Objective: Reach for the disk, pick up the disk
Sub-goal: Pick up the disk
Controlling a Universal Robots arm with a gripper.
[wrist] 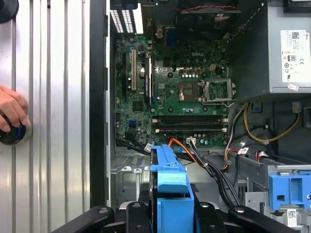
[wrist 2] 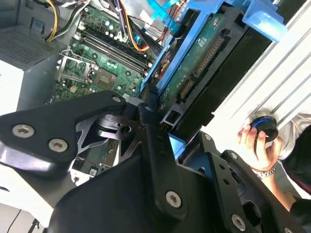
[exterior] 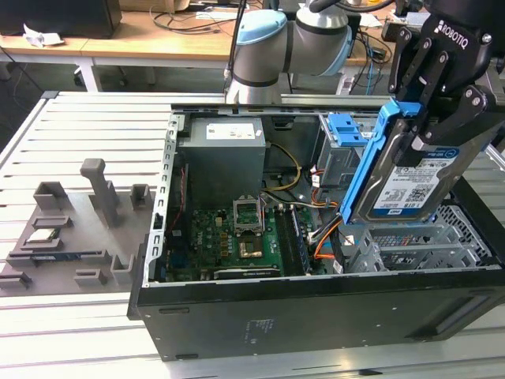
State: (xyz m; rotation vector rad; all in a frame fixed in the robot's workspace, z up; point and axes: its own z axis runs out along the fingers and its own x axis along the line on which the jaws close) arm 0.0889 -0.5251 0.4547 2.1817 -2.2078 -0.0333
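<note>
The disk (exterior: 410, 183), a silver hard drive with a white-and-blue label and a blue bracket (exterior: 369, 162) along its edge, hangs tilted on edge above the drive cage (exterior: 418, 245) at the exterior view's right. My gripper (exterior: 426, 130) is shut on its upper part from above. In the second wrist view the disk's green circuit-board side (wrist 2: 194, 63) runs out from between my fingers (wrist 2: 154, 131). The first wrist view looks down the disk's blue bracket edge (wrist: 170, 187), with the gripper (wrist: 170, 213) clamped on both sides.
The open computer case (exterior: 316, 316) holds a motherboard (exterior: 237, 233), a grey power supply (exterior: 221, 158) and a blue cage latch (exterior: 346, 130). A grey fixture (exterior: 71, 229) lies on the slatted table at the exterior view's left. A person's hand (wrist: 10, 108) rests on a round knob (wrist 2: 265, 127) beside the case.
</note>
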